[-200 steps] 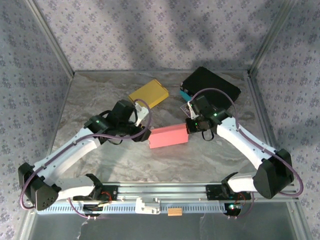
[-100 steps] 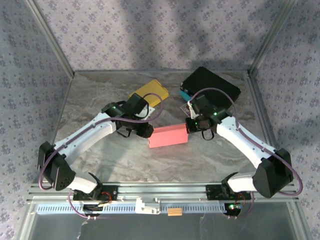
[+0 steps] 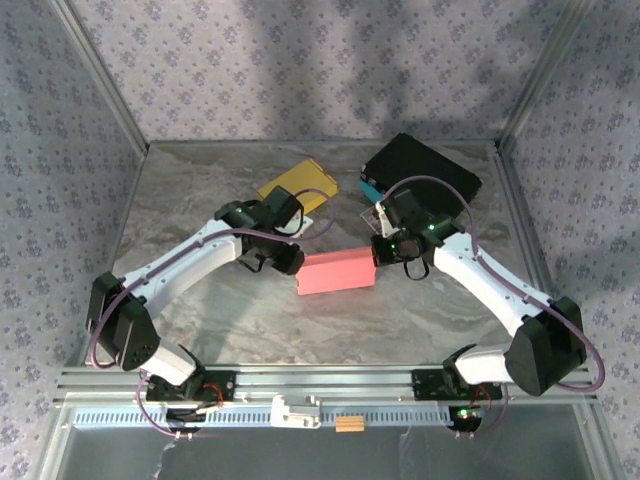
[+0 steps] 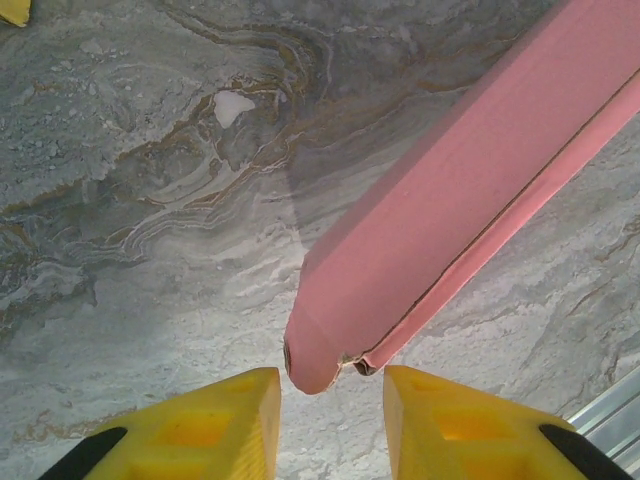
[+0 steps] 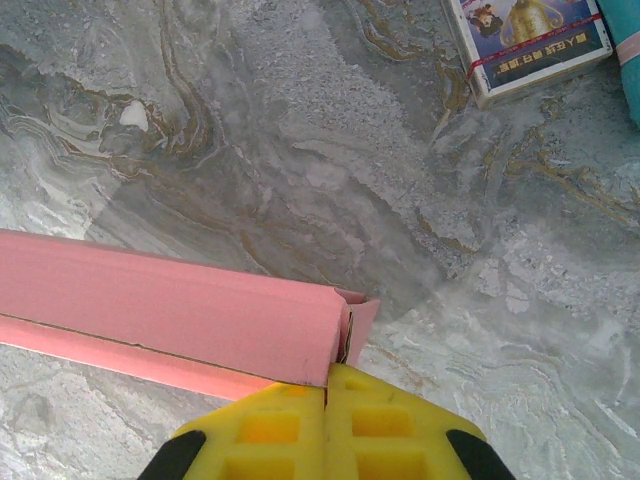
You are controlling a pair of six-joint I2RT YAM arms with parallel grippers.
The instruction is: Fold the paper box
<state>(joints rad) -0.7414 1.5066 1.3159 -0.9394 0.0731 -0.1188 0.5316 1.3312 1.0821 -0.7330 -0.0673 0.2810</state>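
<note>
Pink box (image 3: 337, 272) — corner in right claw (image 5: 328, 378)

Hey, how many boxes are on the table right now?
4: the pink paper box held up over mid-table, a yellow box behind the left arm, a black box at the back right, and a small printed box in front of it. The right arm may hide more.

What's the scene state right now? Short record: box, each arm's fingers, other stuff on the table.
task item: pink box, held up over mid-table
right fingers: shut, pinching the pink box's end flap
left fingers: apart, the box's other end at their tips, not gripped
other items: yellow box, black box, printed pack, all farther back
surface: marbled table
</note>
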